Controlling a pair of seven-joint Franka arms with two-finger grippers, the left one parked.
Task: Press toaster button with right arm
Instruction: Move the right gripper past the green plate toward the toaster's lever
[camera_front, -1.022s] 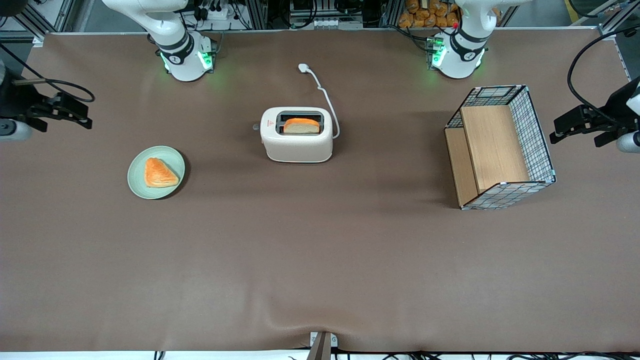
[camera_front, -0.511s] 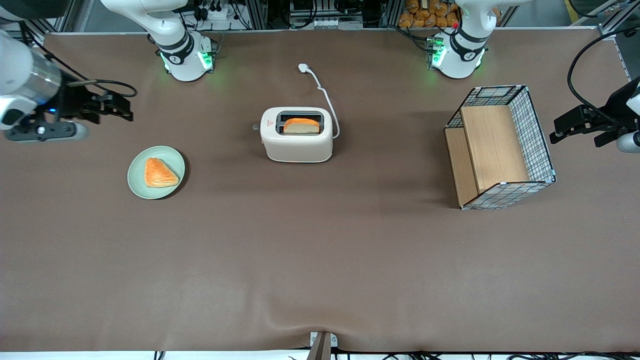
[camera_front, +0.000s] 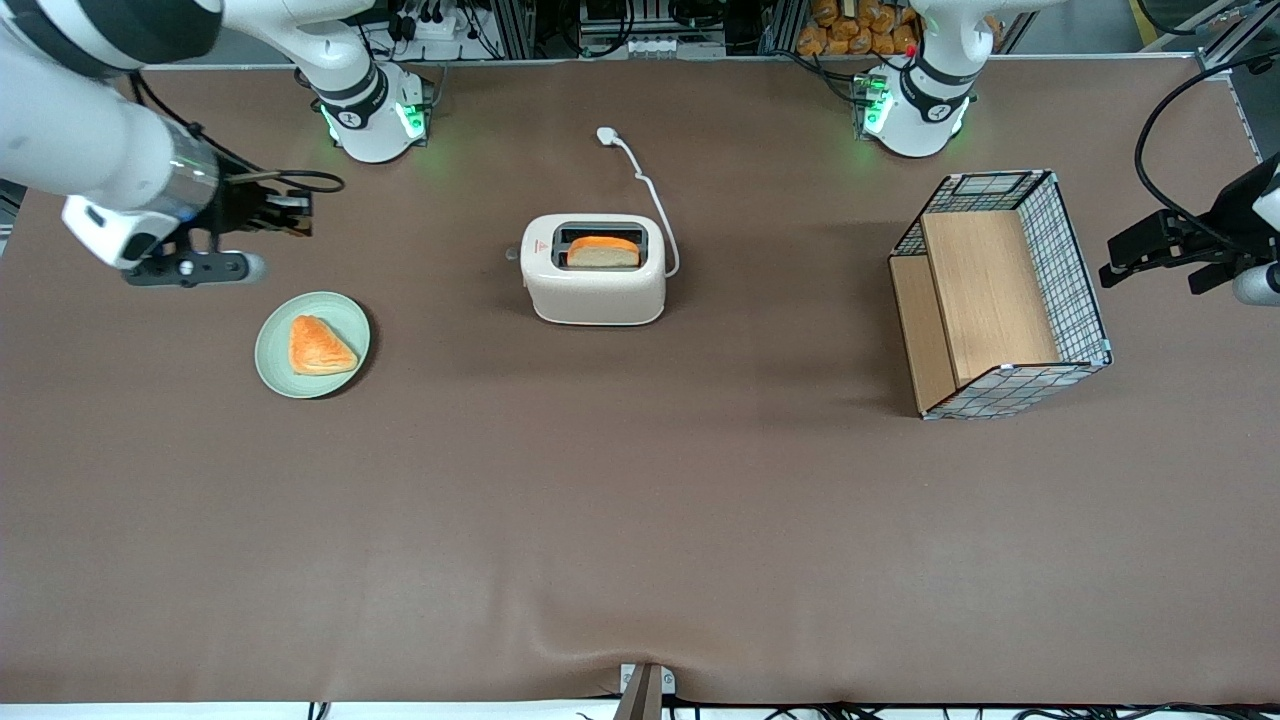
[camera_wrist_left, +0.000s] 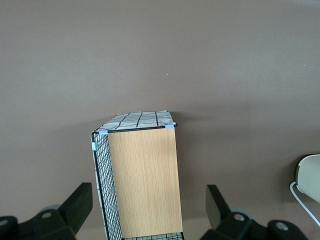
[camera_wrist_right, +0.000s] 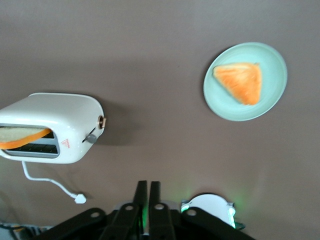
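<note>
The cream-white toaster (camera_front: 594, 272) stands mid-table with a slice of bread (camera_front: 603, 251) in its top slot. Its small grey button (camera_front: 512, 254) sticks out of the narrow end that faces the working arm's end of the table. The right arm's gripper (camera_front: 298, 214) hangs above the table well off toward that end, farther from the front camera than the green plate, fingers shut and holding nothing. The right wrist view shows the toaster (camera_wrist_right: 50, 127), the button (camera_wrist_right: 91, 138) and the shut gripper (camera_wrist_right: 148, 183).
A green plate (camera_front: 275, 375) with an orange pastry (camera_front: 319, 345) lies near the gripper. The white cord ends in a plug (camera_front: 606, 134) near the arm bases. A wire basket with wooden boards (camera_front: 1000, 295) stands toward the parked arm's end.
The right arm has swung in from the table's end toward the toaster, its gripper now above the table near the plate. Toaster, plate and basket have not moved.
</note>
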